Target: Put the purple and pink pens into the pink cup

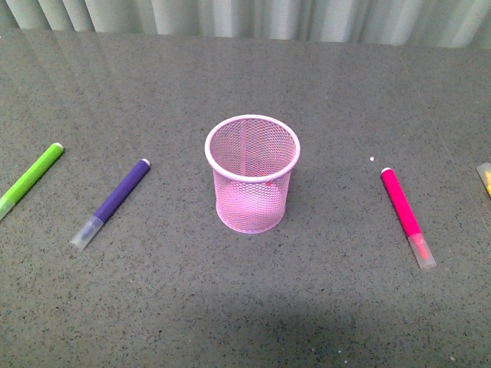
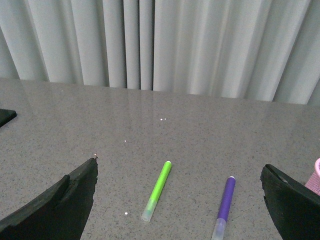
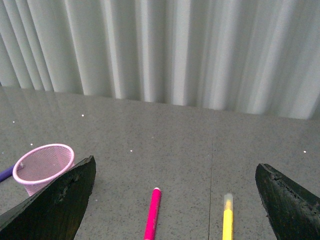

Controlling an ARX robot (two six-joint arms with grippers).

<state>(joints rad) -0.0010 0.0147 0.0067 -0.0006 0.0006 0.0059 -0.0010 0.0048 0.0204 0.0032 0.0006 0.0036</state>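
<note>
Pink mesh cup [image 1: 252, 172] stood upright in the middle of the grey speckled table [image 1: 245, 314], rim up; both pens lay outside it. Purple pen [image 1: 113, 202] lay flat to its left, well apart, clear cap twd the near edge, white tip away. Pink pen [image 1: 406, 215] lay flat on the right, also well apart, cap nearer too. Lime-green marker [image 1: 29, 182] sat further left, beside the purple one. A yellow marker [image 1: 485, 178] poked in at the right edge, past the pink. Left claw [image 2: 179, 167] hung over the table w/ fingers spread wide, gripping nothing; right claw [image 3: 175, 165] likewise released. Pale curtain [image 1: 245, 15] behind.
</note>
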